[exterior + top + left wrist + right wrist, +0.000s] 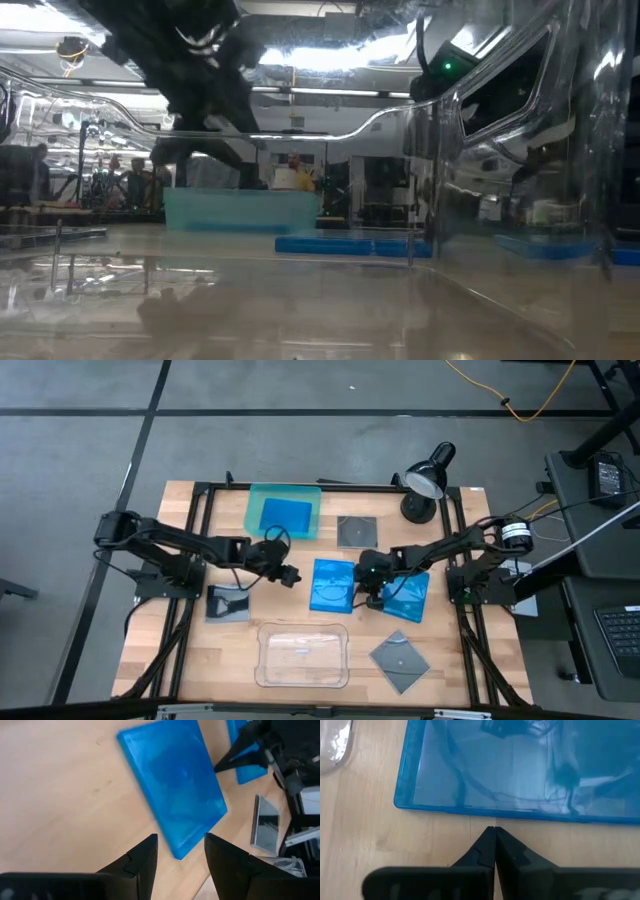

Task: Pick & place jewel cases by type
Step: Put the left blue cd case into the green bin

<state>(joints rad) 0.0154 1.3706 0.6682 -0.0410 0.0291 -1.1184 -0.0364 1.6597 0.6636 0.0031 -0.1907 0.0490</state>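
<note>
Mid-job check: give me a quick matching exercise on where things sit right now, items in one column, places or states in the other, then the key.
Items:
1. teal tray
2. clear tray
3. left gripper
4. right gripper

States:
A. fingers pressed together, beside a blue case
B. front edge of the table, nothing inside
C. holds one blue case
D. open, nothing between the fingers, near the middle blue case

Pairs: 1-C, 2-B, 3-D, 4-A

My left arm reaches in from the table's left side, its left gripper [180, 857] low over the middle, fingers parted. My right arm stretches in from the right, its right gripper [494, 837] pressed closed, empty.
</note>
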